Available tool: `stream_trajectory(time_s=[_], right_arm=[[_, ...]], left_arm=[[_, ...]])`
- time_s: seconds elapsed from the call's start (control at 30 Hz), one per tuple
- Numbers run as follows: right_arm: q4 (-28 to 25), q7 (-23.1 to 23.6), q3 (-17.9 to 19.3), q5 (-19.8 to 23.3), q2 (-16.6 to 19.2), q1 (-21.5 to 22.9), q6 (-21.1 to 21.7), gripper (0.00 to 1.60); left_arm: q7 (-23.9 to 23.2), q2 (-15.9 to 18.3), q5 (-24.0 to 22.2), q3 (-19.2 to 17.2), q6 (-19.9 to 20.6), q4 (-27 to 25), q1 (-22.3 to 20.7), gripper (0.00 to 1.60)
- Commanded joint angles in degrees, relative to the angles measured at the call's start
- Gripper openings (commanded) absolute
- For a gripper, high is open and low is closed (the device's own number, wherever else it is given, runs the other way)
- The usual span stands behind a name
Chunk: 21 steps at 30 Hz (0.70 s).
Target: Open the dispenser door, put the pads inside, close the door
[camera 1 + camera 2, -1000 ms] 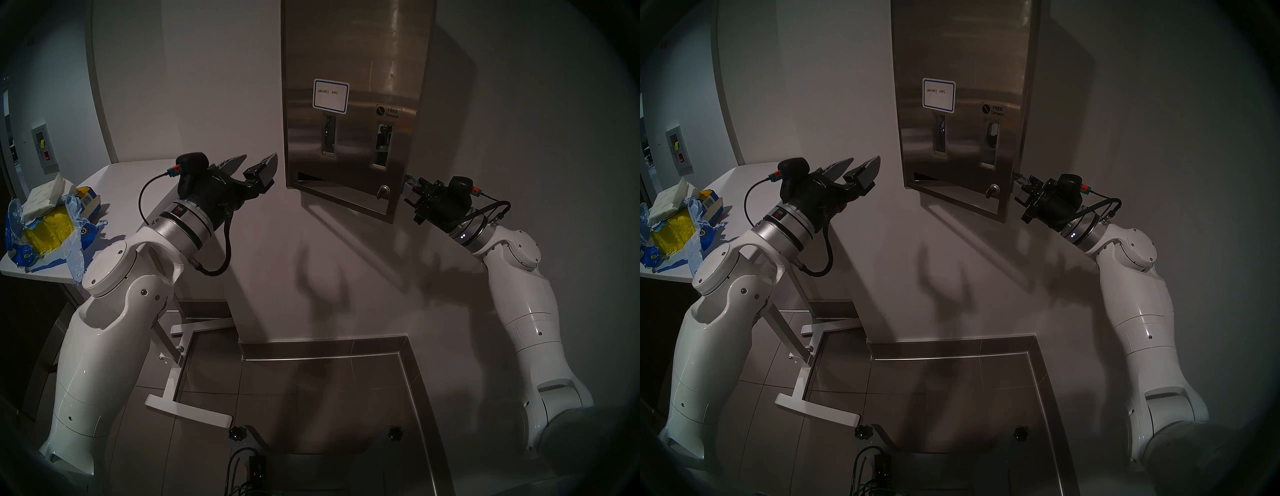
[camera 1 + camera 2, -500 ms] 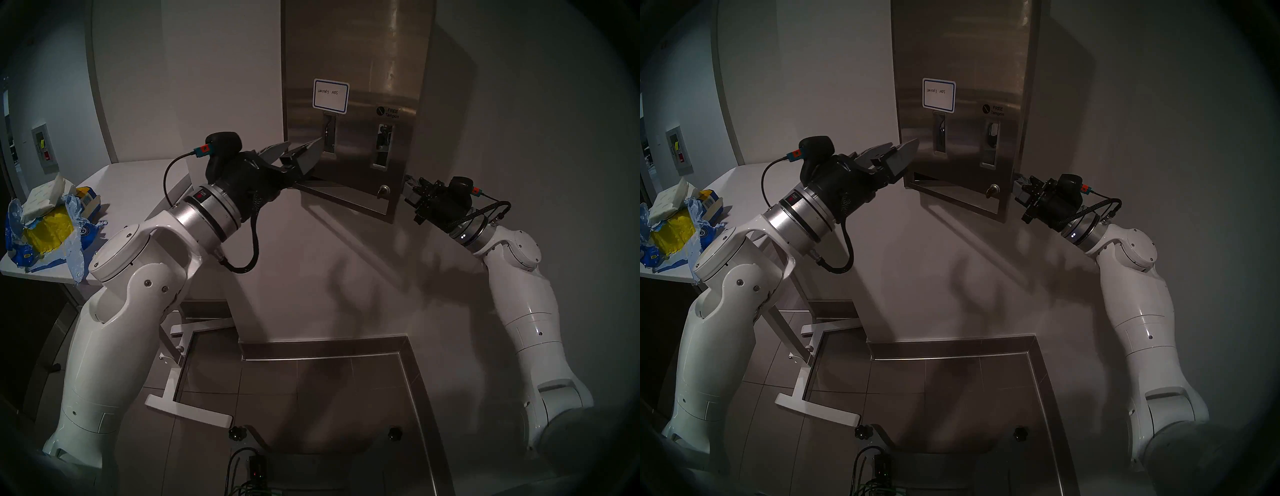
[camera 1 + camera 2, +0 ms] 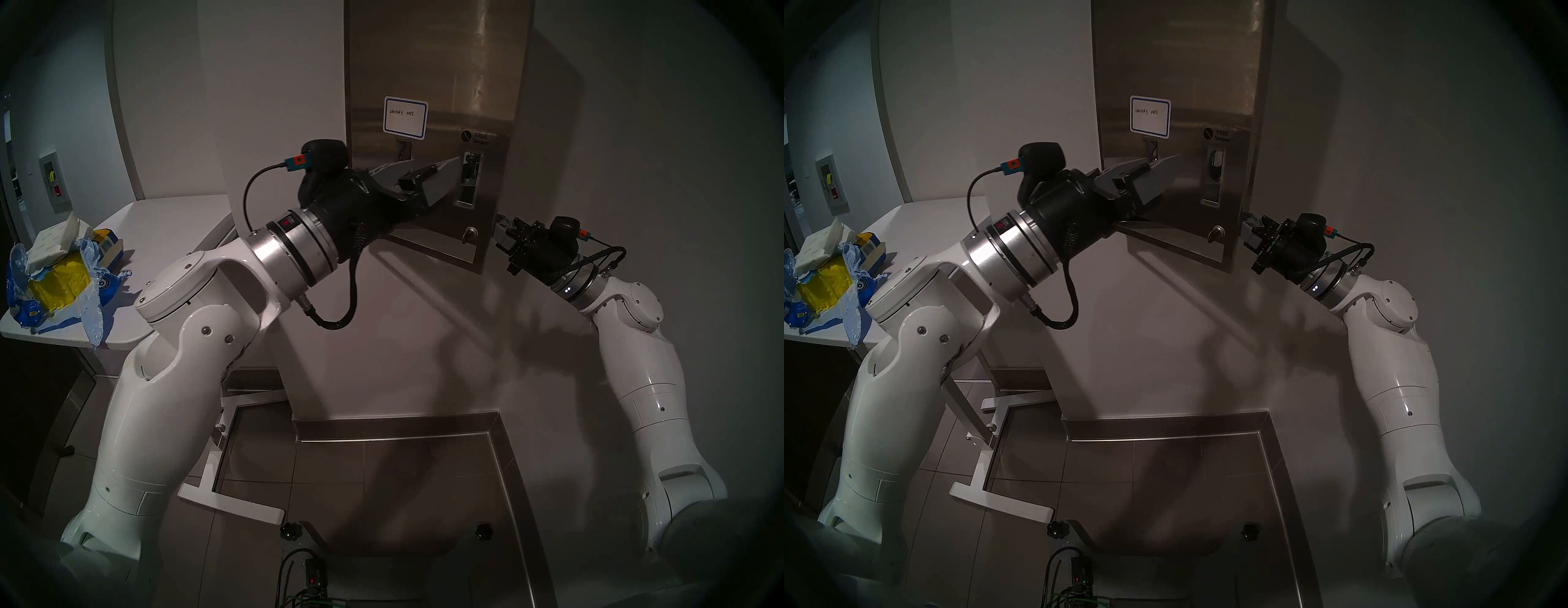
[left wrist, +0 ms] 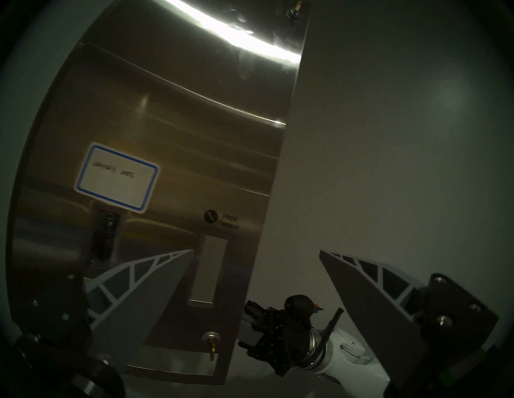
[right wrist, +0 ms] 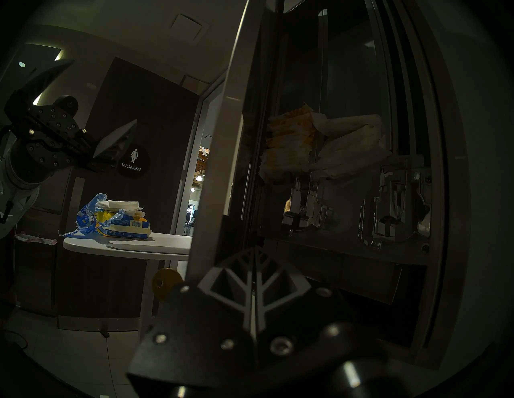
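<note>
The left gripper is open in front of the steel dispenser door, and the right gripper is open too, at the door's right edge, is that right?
Not quite. The left gripper is open in front of the dispenser door, but the right gripper, at the door's right edge, is shut: the right wrist view shows its fingers pressed together.

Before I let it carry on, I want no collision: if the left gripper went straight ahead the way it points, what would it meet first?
Probably the dispenser door. The left gripper, open and empty, points up at its steel front near the lever slots; depth there is unclear.
</note>
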Motion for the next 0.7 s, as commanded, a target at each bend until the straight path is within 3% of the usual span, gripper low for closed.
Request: stream_trajectory(time_s=[0.0, 0.67], right_arm=[[-1.6, 0.1, 0.4, 0.5, 0.0, 1.4, 0.0, 0.0], [-1.6, 0.0, 0.4, 0.5, 0.1, 1.4, 0.0, 0.0]], left_arm=[[0.1, -1.6, 2.8, 2.5, -0.7, 1.5, -6.1, 1.6], [-0.5, -5.7, 6.4, 8.6, -0.9, 8.1, -12.0, 1.6]])
